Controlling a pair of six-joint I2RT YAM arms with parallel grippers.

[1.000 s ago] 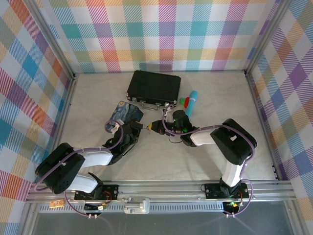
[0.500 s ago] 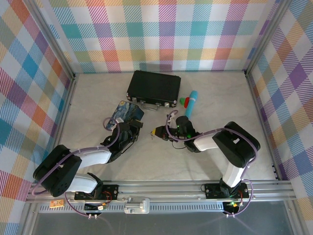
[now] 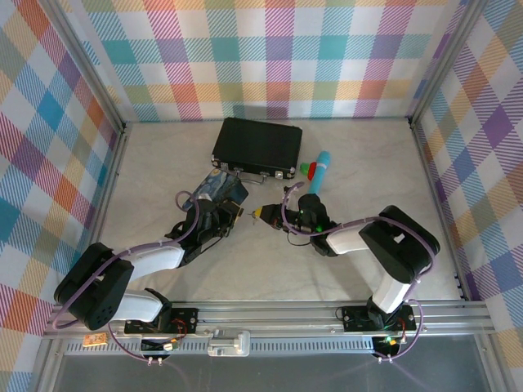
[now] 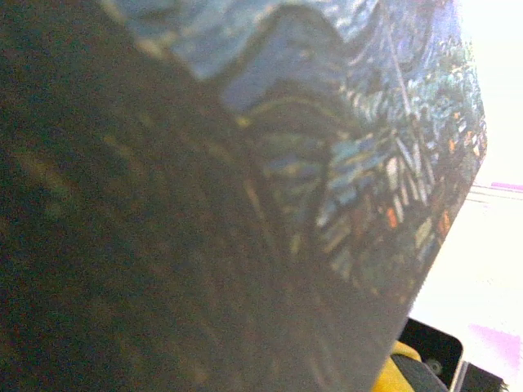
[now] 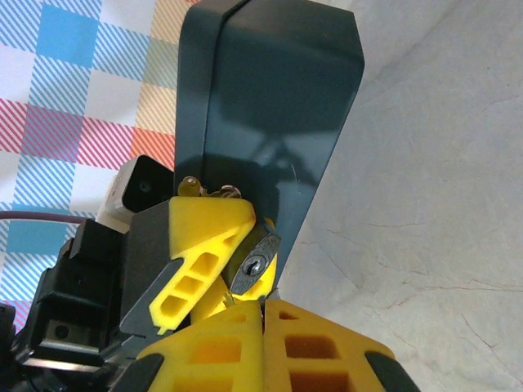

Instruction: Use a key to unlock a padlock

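The padlock (image 5: 255,263) is tiny, with a dark body, and its keyhole faces my right wrist camera. My left gripper (image 5: 245,257) is shut on it between yellow fingers (image 5: 204,233). Just below it, my right gripper (image 5: 263,304) is shut, and a thin silvery tip of the key (image 5: 227,299) pokes out at the seam, a little short of the keyhole. From above, the left gripper (image 3: 232,214) and right gripper (image 3: 260,215) meet tip to tip at mid-table. In the left wrist view the blue painted tin (image 4: 351,163) blocks the jaws.
The blue starry tin (image 3: 221,188) lies against my left wrist, and its dark side (image 5: 270,106) rises behind the padlock. A black case (image 3: 257,147) sits farther back. A teal pen (image 3: 319,171) and small red and green pieces (image 3: 307,169) lie at its right.
Both grippers have drifted slightly right, and the left tip has come closer to the right one. The blue tin has shifted right along with my left wrist.
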